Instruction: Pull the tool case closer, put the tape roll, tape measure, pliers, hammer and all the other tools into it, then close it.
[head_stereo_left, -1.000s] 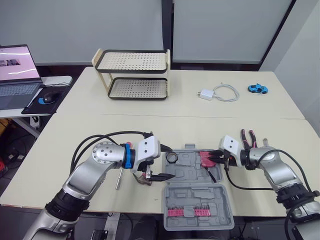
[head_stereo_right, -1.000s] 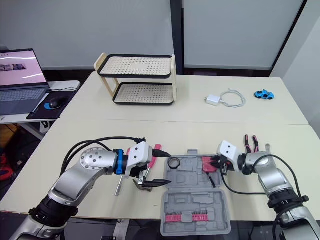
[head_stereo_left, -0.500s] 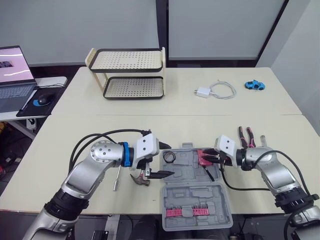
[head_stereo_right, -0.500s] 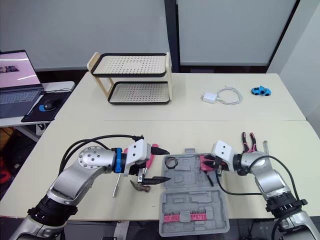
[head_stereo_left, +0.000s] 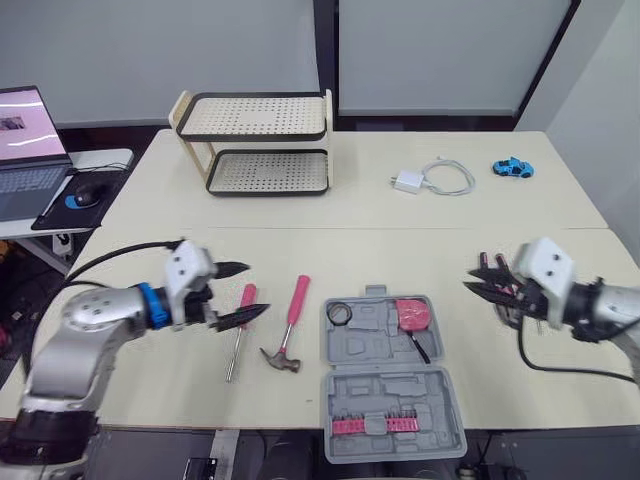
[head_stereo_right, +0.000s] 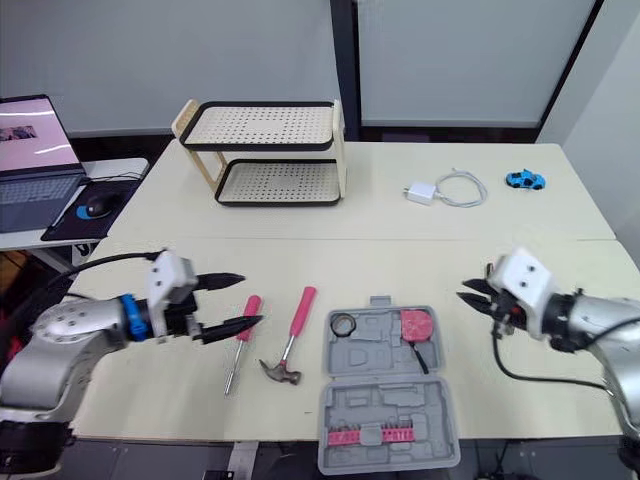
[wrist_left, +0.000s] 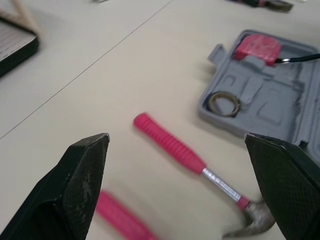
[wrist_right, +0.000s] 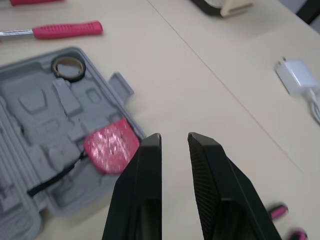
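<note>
The grey tool case (head_stereo_left: 392, 385) lies open near the table's front edge. A tape roll (head_stereo_left: 340, 313) and a pink tape measure (head_stereo_left: 413, 314) sit in its far half. A pink-handled hammer (head_stereo_left: 291, 322) and a pink-handled screwdriver (head_stereo_left: 240, 320) lie on the table left of the case. My left gripper (head_stereo_left: 255, 290) is open and empty, left of the screwdriver. My right gripper (head_stereo_left: 475, 285) hovers right of the case with a narrow gap between its fingers and nothing in it. The pink-handled pliers (head_stereo_left: 492, 262) lie just behind it.
A two-tier perforated rack (head_stereo_left: 255, 145) stands at the back left. A white charger with cable (head_stereo_left: 430, 180) and a blue toy car (head_stereo_left: 512, 167) lie at the back right. A laptop (head_stereo_left: 25, 140) sits on a side desk at the far left.
My left gripper has drawn back to the left, away from the hammer. My right gripper has pulled out of the case to the right, leaving the tape measure inside.
</note>
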